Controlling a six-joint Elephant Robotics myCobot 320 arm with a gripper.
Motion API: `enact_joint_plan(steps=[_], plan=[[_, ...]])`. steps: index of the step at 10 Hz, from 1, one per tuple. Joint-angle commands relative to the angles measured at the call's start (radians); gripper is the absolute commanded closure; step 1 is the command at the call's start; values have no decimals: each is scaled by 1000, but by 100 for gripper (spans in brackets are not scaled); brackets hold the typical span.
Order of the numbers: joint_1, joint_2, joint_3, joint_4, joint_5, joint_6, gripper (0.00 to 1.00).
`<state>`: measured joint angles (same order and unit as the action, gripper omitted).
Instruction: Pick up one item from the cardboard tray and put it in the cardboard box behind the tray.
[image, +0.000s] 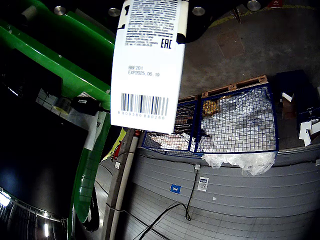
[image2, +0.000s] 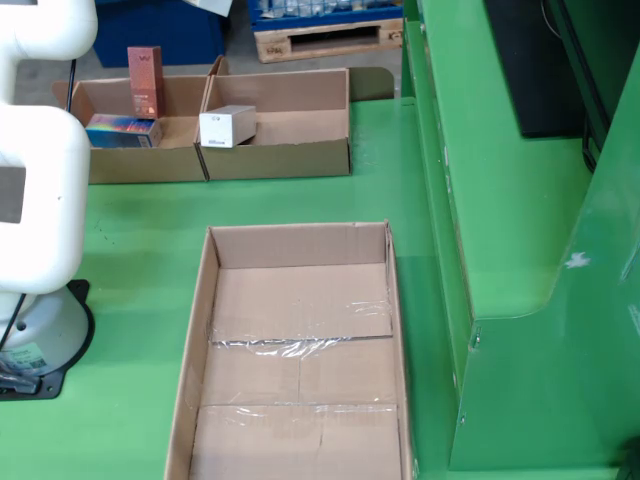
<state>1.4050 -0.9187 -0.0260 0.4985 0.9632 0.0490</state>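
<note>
In the wrist view a tall white carton (image: 147, 65) with printed text and a barcode hangs close under the gripper's black mount (image: 197, 22). The carton is held clear of any surface, and it hides the fingers. In the still view the long cardboard tray (image2: 200, 330) lies flat on the green table with only tape across its floor. Behind it stand two low cardboard boxes. The left box (image2: 140, 165) holds an upright red-brown carton (image2: 145, 80) and a blue packet (image2: 122, 130). A small white box (image2: 228, 126) lies in the right box (image2: 280, 160). The still view shows neither the gripper nor the held carton.
The white arm (image2: 40, 200) and its base stand at the table's left edge in the still view. A raised green housing (image2: 500, 200) walls off the right side. The wrist view looks out at a green beam (image: 60, 65), a blue wire cage (image: 235, 120) and a black cable (image: 185, 200).
</note>
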Motion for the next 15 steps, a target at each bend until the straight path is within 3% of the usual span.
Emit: enact_joint_plan(steps=[1,6,8,9,10,15], plan=[[7,30,26,13,-10,-7,100],[7,30,26,13,-10,-7,100],[-39,-35,26,13,-10,-1,100],[-69,-80,26,14,-10,96,100],[-69,-80,26,14,-10,63,100],[-207,-327,26,14,-8,200,100]])
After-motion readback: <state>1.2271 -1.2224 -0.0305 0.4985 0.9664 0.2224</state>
